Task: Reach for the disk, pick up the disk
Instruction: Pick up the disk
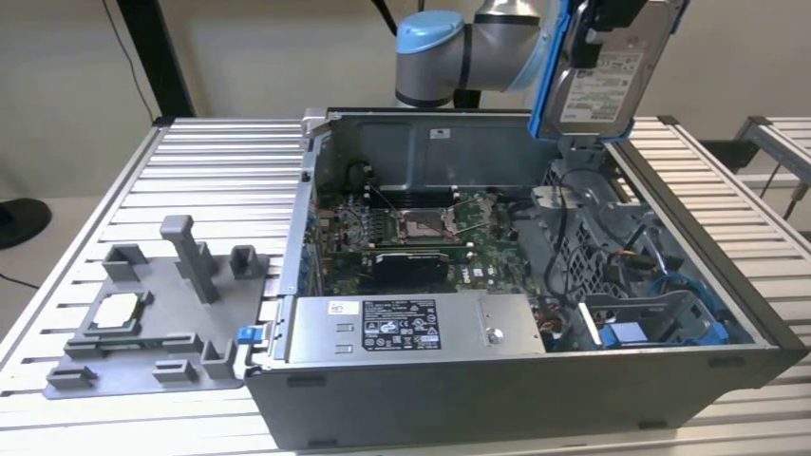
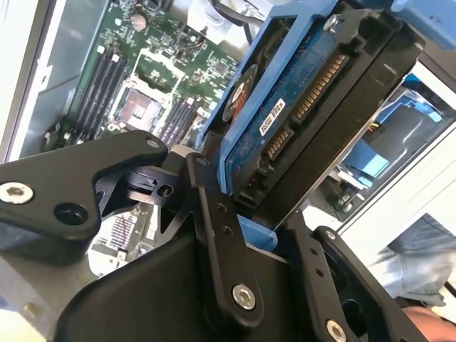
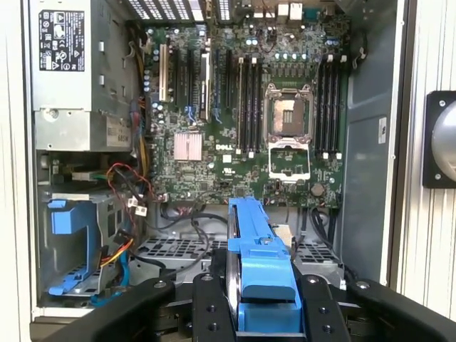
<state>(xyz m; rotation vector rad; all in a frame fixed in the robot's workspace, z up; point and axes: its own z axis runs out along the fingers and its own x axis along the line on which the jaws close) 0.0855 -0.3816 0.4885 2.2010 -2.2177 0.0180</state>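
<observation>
The disk (image 1: 606, 81), silver-grey with a white label and blue rails, hangs upright in the air above the back corner of the open computer case on the exterior view's right. My gripper (image 1: 594, 38) is shut on its upper end. The second wrist view has the disk (image 2: 306, 107) with its blue circuit side and connectors showing, clamped between the black fingers (image 2: 217, 235). Seen from the first wrist view, the disk's blue rail (image 3: 258, 263) runs edge-on between the fingers (image 3: 206, 310), well above the motherboard.
The open computer case (image 1: 507, 389) lies on a slatted metal table (image 1: 216, 161). Inside are the motherboard (image 3: 242, 121), a silver labelled power supply (image 1: 405, 328) and a blue drive bay (image 3: 68, 246) with loose cables. A grey fixture (image 1: 159, 313) holding a small chip sits left of the case.
</observation>
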